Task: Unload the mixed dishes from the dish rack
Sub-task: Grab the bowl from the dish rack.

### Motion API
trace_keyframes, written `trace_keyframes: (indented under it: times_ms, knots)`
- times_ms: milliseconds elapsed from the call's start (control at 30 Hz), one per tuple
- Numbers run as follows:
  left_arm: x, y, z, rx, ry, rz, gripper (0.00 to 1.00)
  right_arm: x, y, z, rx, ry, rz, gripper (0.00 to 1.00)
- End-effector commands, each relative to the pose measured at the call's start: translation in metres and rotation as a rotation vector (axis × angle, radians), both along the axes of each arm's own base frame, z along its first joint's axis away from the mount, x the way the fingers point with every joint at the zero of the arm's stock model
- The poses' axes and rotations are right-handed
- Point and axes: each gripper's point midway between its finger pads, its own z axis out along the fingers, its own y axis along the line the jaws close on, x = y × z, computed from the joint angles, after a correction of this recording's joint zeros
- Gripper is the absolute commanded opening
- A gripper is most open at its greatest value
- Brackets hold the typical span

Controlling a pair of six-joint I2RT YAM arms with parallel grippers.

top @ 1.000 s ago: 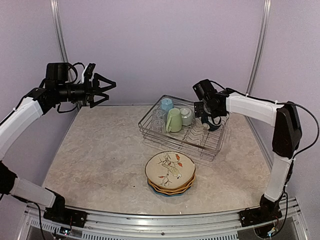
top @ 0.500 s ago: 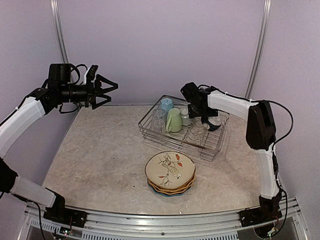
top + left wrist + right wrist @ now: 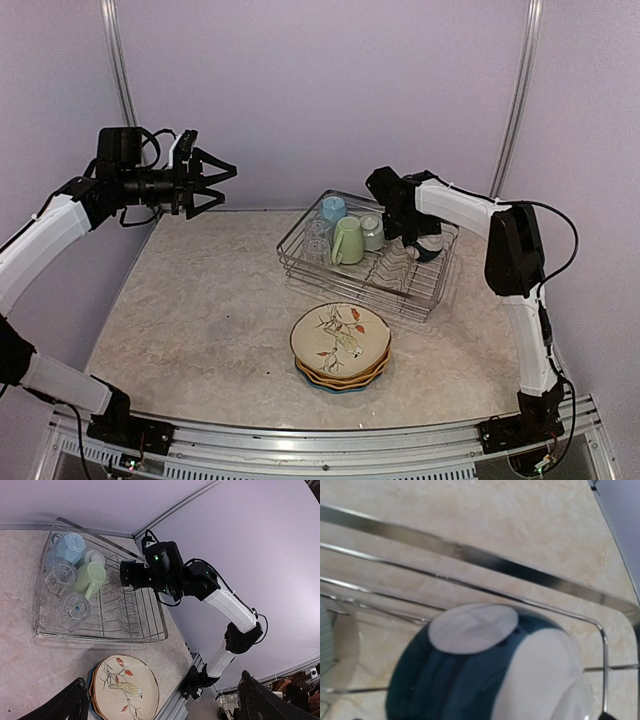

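My right wrist camera shows the dark bowl (image 3: 470, 680) with its white foot upturned in the dish rack (image 3: 365, 262), right of centre on the marbled table (image 3: 200, 300). Overhead, left fingers (image 3: 218, 166) gape empty; right fingers (image 3: 125, 575) spread wide, empty, over the rack. Lilac walls (image 3: 320, 90).

table (image 3: 200, 300): marbled beige | dish rack (image 3: 330, 276): right of centre | plate stack (image 3: 340, 343): before rack

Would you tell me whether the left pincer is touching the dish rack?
Apart. The top view shows the left pincer open in the air, well left of the rack.
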Motion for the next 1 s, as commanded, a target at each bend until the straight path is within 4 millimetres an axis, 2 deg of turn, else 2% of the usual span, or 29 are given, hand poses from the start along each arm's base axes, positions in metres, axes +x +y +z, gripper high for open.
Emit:
trace_keyframes:
  times_ms: [0, 167, 433, 833, 967]
  knots:
    - [-0.004, -0.005, 0.000, -0.019, 0.000, -0.031, 0.99, 0.000, -0.006, -0.022, 0.010, 0.080, 0.006, 1.00]
    - [-0.007, -0.006, 0.001, -0.024, 0.000, -0.036, 0.99, 0.001, -0.011, -0.029, 0.017, 0.113, 0.015, 1.00]
    - [-0.009, -0.008, 0.002, -0.030, -0.001, -0.045, 0.99, -0.007, -0.031, -0.031, 0.001, 0.145, -0.025, 1.00]
    - [-0.007, -0.009, -0.001, -0.024, 0.004, -0.043, 0.99, -0.021, -0.041, 0.011, 0.050, 0.050, -0.042, 1.00]
    - [-0.009, -0.010, 0.001, -0.027, 0.002, -0.049, 0.99, -0.029, -0.048, 0.017, 0.071, 0.030, -0.048, 1.00]
